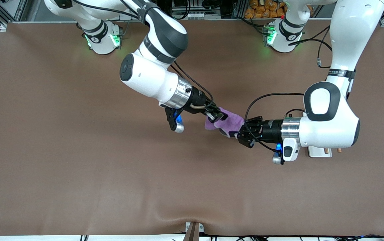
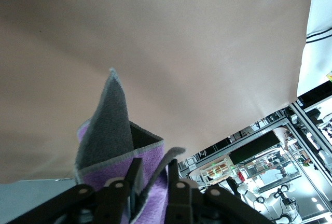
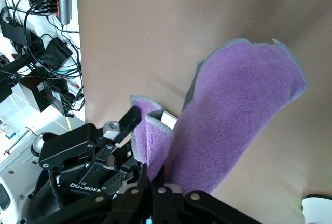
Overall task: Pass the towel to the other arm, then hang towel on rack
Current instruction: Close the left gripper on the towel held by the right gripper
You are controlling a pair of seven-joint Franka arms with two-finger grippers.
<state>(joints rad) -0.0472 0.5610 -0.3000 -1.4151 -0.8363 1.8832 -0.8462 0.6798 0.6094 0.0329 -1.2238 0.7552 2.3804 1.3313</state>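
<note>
Both grippers meet at the towel [image 1: 227, 123] above the middle of the brown table [image 1: 78, 174]. Reaching in from its base at the upper left of the front view, the right gripper [image 1: 219, 115] is clamped tight on one end of the small cloth, whose purple face is turned up. From the other end of the table the left gripper [image 1: 241, 133] has its fingers [image 2: 134, 178] closing around the towel's other edge, while the cloth is still pinched by the right one alone and hangs clear of the tabletop between them. Seen from the left wrist, a dark grey flap stands up over the purple face, with the hem between the two black fingers. Seen from the right wrist, the purple cloth [image 3: 233, 125] fans out from that gripper's closed jaws, and the left gripper [image 3: 136, 130] shows at its folded edge. Under the left arm's wrist lies the rack [image 1: 319, 152], mostly hidden, only part of its white base and brown rod tips showing.
</note>
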